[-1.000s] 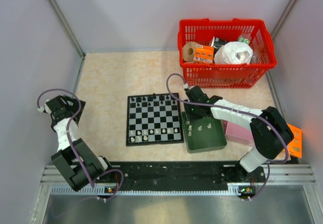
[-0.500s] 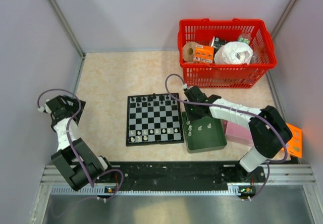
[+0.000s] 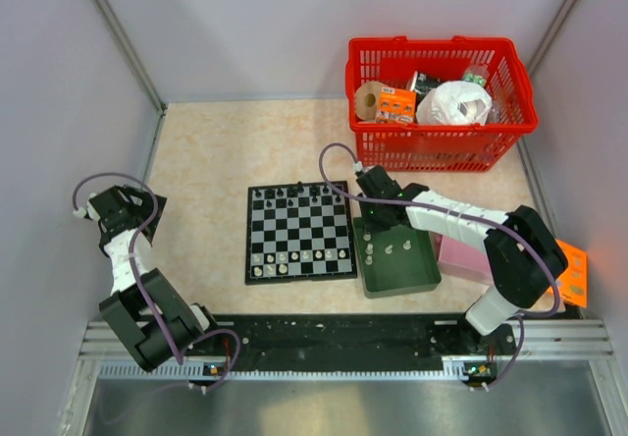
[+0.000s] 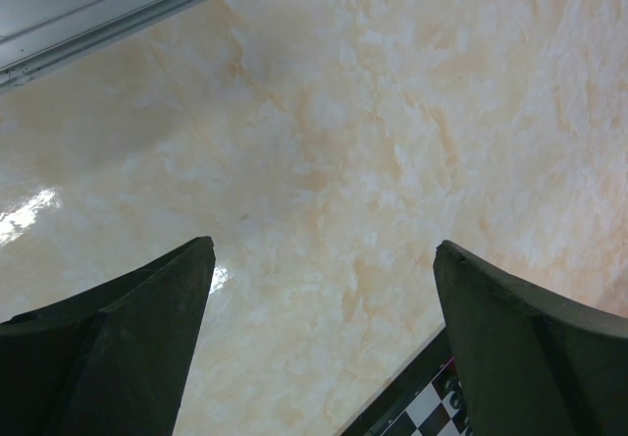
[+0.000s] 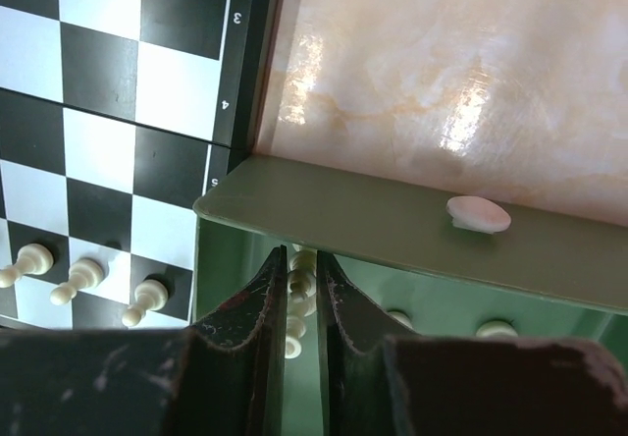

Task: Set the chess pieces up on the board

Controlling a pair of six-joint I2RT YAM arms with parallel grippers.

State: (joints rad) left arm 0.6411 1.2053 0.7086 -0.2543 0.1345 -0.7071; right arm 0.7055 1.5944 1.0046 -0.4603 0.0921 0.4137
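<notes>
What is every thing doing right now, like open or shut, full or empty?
left pincer: open, holding nothing.
right pincer: shut on a whitish piece inside the green tray.
board: partly set, middle rows bare.
green tray: a few whitish pieces inside.
red basket: upright, full of stuff.

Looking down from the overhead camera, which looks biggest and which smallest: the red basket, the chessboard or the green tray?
1. Red basket
2. Chessboard
3. Green tray, smallest, even allowing for its partly hidden far end
</notes>
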